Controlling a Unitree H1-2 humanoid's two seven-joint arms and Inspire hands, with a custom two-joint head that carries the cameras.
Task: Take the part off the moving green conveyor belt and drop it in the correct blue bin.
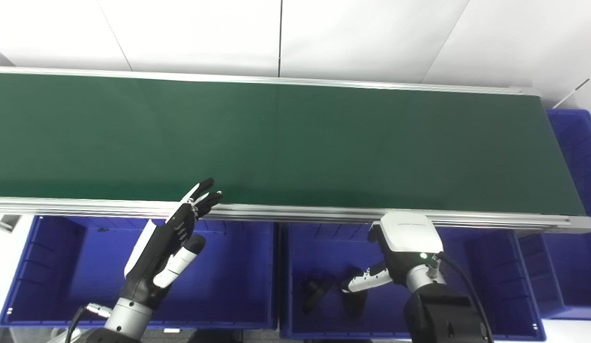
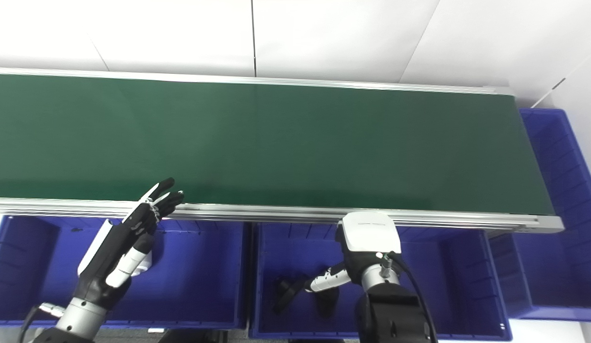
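The green conveyor belt (image 1: 295, 143) runs across the view and carries no part. My left hand (image 1: 166, 247) is open and empty above the left blue bin (image 1: 238, 286), its fingertips at the belt's front rail. My right hand (image 1: 407, 243) hangs over the middle blue bin (image 1: 490, 276), white back toward the camera, thumb stretched left, fingers hidden below. Two dark pieces (image 1: 314, 293) (image 1: 355, 302) lie in that bin beneath the thumb. I cannot tell whether the hand touches them.
A third blue bin (image 1: 576, 143) stands past the belt's right end. The aluminium front rail (image 1: 300, 214) separates belt and bins. A small white thing (image 2: 145, 259) shows in the left bin beside my left thumb. White wall panels stand behind the belt.
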